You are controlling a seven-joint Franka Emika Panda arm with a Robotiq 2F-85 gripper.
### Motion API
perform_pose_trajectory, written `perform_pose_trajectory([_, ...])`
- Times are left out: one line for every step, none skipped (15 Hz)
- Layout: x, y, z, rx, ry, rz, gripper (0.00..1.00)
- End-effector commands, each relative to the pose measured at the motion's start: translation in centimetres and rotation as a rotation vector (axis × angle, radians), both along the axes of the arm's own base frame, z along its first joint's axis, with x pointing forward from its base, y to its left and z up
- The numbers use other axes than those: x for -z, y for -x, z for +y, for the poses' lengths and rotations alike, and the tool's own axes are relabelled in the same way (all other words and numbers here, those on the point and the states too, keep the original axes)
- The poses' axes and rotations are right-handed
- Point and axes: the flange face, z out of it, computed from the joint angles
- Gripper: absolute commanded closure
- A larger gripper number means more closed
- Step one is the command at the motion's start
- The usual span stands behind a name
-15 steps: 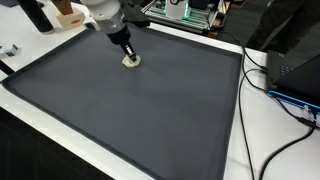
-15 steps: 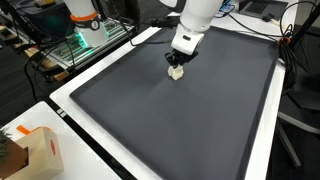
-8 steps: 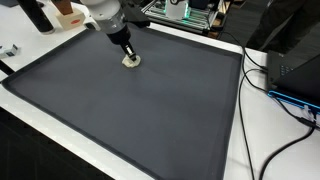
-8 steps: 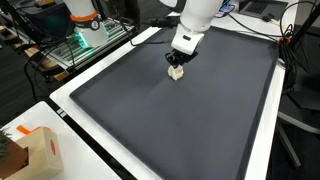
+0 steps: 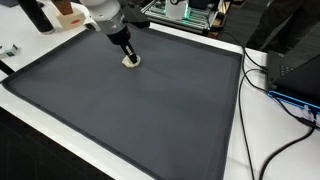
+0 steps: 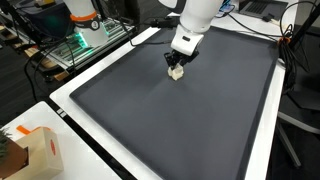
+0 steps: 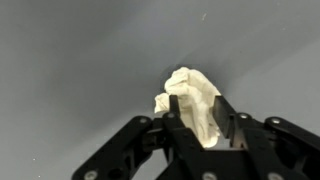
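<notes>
I count: one pale crumpled lump; one dark mat; one cardboard box, lower left; one gripper, mine.

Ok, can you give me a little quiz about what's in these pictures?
1. True or false: the small cream-white crumpled lump lies on a bright red mat.
2. In the wrist view, where is the lump? A: between the jaws. B: far off from the jaws. C: inside a cup.
3. What colour is the table around the dark grey flat mat?
Key: 1 false, the mat is dark grey. 2 A. 3 white.
</notes>
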Motion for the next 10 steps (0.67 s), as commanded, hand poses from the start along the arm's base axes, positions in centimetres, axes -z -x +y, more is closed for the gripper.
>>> perform_pose_trajectory([0.5, 0.1, -0.1, 0.003, -0.002, 0.004, 0.27])
perform_pose_trajectory([0.4, 0.1, 0.0, 0.0, -0.002, 0.005, 0.21])
perform_pose_trajectory([0.3, 0.2, 0.1, -0.005, -0.003, 0.006, 0.12])
perform_pose_trajectory([0.2, 0.2, 0.2, 0.0, 0.009, 0.006, 0.05])
perform_pose_trajectory([-0.1, 0.2, 0.5, 0.001, 0.012, 0.009, 0.01])
perform_pose_trajectory([-0.5, 0.4, 0.8, -0.007, 0.016, 0.006, 0.0])
perform_pose_trajectory([-1.0, 0.5, 1.2, -0.017, 0.02, 0.004, 0.0])
perform_pose_trajectory([-1.5, 0.6, 1.5, -0.027, 0.023, -0.002, 0.0])
perform_pose_trajectory([-2.3, 0.7, 1.9, -0.046, 0.028, -0.018, 0.0])
perform_pose_trajectory([-3.0, 0.8, 2.2, -0.062, 0.031, -0.028, 0.0])
